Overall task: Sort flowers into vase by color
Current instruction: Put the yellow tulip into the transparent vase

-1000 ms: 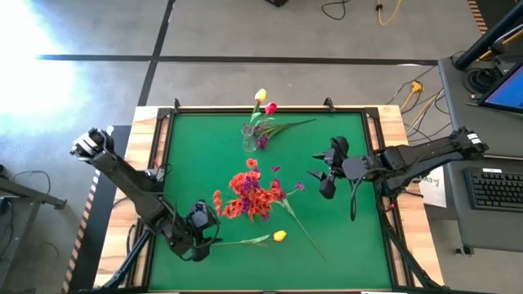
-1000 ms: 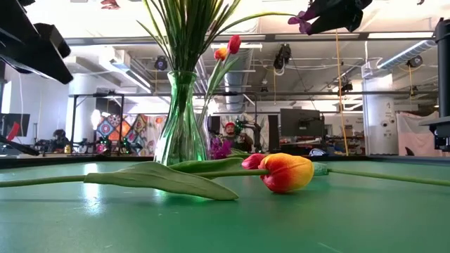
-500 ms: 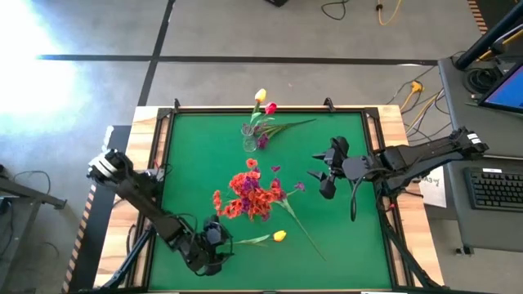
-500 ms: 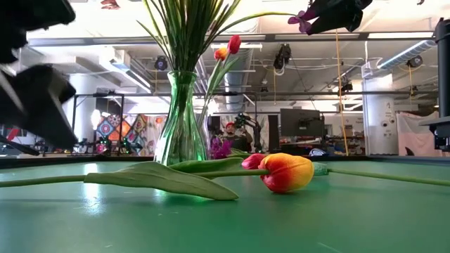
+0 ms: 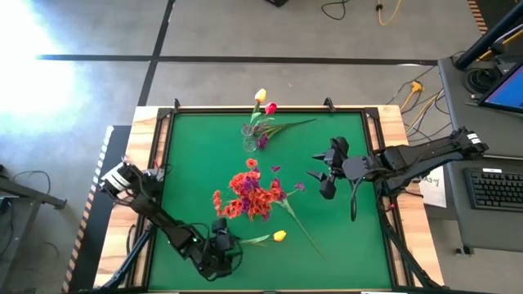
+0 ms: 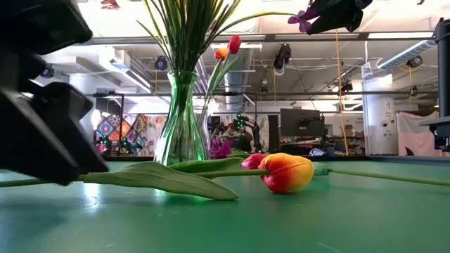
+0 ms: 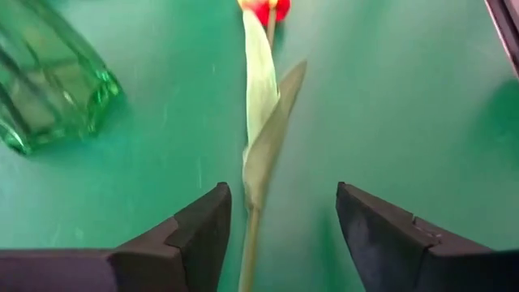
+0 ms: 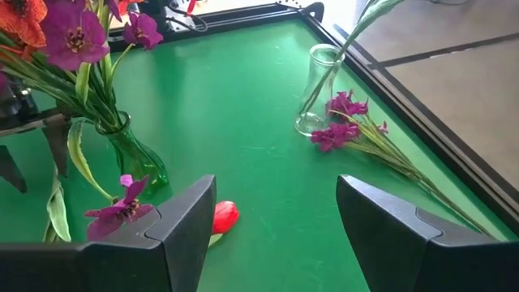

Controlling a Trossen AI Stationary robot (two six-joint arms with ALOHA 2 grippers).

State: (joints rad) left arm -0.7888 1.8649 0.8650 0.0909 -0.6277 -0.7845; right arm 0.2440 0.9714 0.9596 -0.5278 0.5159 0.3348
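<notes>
Compared with one second earlier, the left gripper has travelled along the near table edge toward the lying tulip, while the right arm and all flowers are unchanged. Its two dark, blocky fingers straddle the thin green stem at the table surface, a gap visible on either side of the stem, so no contact is shown. From the low camera this gripper appears as a large dark mass beside the long, flat, pointed leaf. Lying tulip: smooth, egg-shaped head, yellow shading to orange-red, resting on the green felt-like table near the front edge. Behind it stands a green-tinted, waisted glass vase filled with stiff green stems, orange-red sprays and purple sprays clustered above. Right gripper: hovering well above the table right of centre, jaws spread wide, with a purple spray just in front of its fingers; it does not grip the spray. Farthest, near the back edge, the small clear vase holds a yellow tulip and a pink-red tulip, with purple sprays lying against its base.
</notes>
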